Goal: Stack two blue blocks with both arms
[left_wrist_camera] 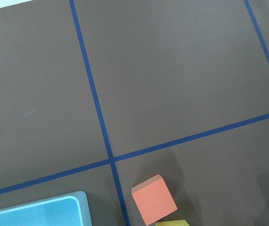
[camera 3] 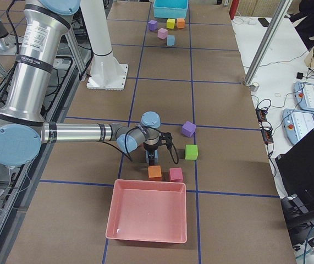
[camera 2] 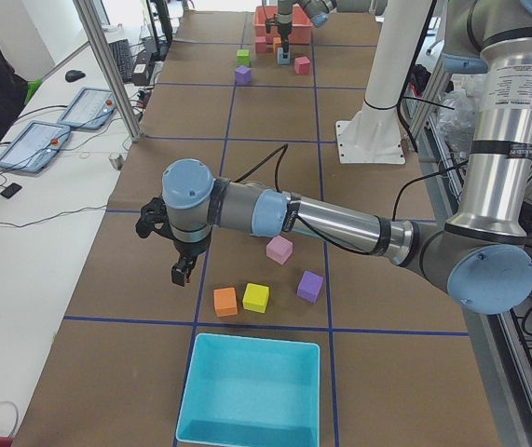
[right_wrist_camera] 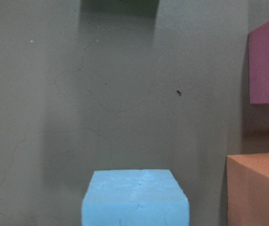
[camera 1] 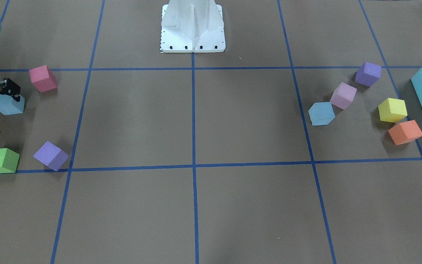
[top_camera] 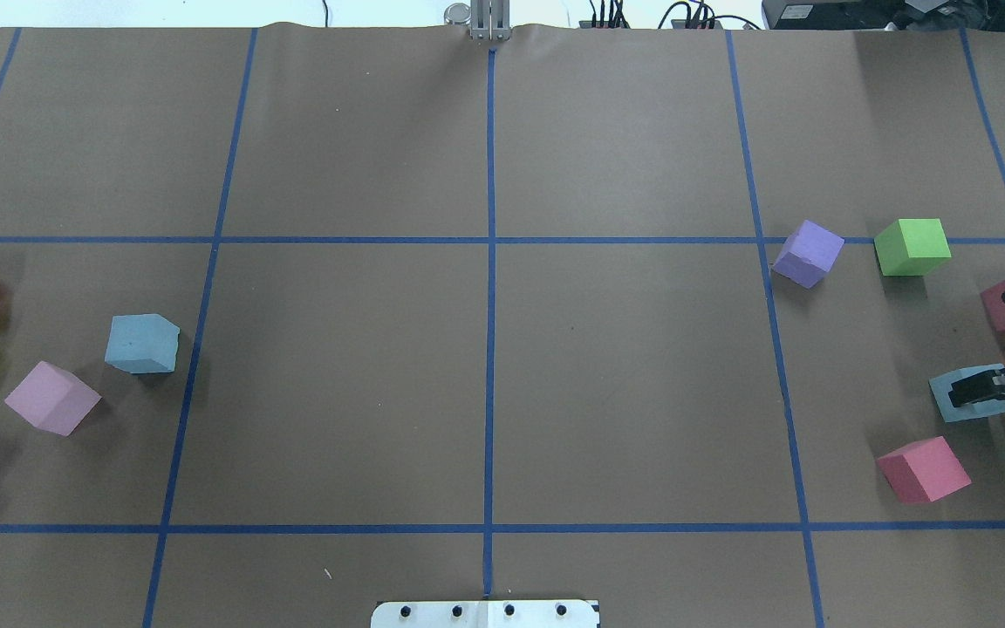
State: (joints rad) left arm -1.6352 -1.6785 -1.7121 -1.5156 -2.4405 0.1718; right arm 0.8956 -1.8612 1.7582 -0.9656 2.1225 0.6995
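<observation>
one pale sky-blue foam cube (camera 1: 8, 106) sits on the brown bench (top_camera: 485, 384), robot's right side, under the right hand (camera 1: 11, 91). can't tell if that hand is spread or pinching. orange foam cube (right_wrist_camera: 256, 188) just beside, pink foam cube (top_camera: 923, 469) near. second pale sky-blue foam cube (top_camera: 143, 344) well apart, by lilac foam cube (top_camera: 52, 398). left hand (camera 2: 180, 274) raised over the bench, grip can't tell.

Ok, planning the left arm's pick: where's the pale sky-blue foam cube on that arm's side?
Overhead view, left half: the pale sky-blue foam cube sits just left of a blue tape line, nearest the lilac-pink foam cube.
</observation>
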